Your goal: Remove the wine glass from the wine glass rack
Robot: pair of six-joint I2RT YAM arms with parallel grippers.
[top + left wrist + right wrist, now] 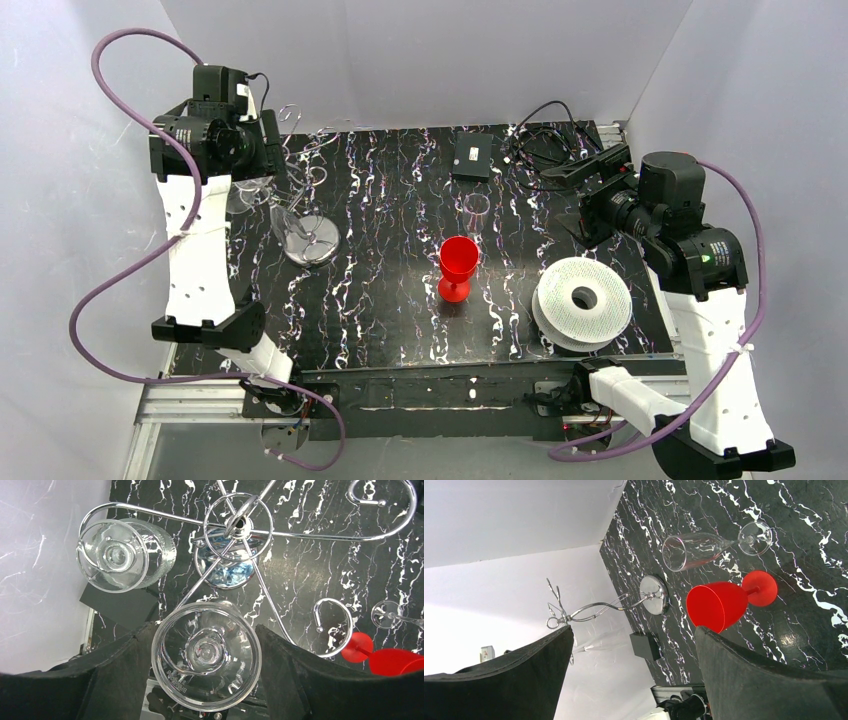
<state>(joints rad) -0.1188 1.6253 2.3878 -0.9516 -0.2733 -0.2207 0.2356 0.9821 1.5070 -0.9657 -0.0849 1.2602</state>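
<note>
Ahead of my left fingers [310,680] and off to their left, a second glass [120,555] hangs foot-up in one looped arm of the wine glass rack [239,525]. I want to leave that one alone.

Between those fingers sits the wine glass [206,655], also foot-up, and they press in on it from both sides. A thin wire arm runs from the rack's hub, straight ahead of the fingers, down to this glass. I judge that it hangs in its hook and has not come free.

To do this well I would hold the grip firm but gentle, since the wall is thin and slick. I would draw the glass back toward me along the line of that wire, away from the hub. The foot should stay level so that it slides out of the loop and does not snag. If the rack starts to tip or drag across the surface [300,570], I should stop and lift a touch. A jolt could also shake the second glass loose.

To the right of the fingers curls an empty hook [332,625], and a red goblet [395,660] stands farther right.

My right fingers [749,680] are spread wide with nothing between them. They sit well apart from the rack, with the goblet and a clear glass standing upright ahead of them.
</note>
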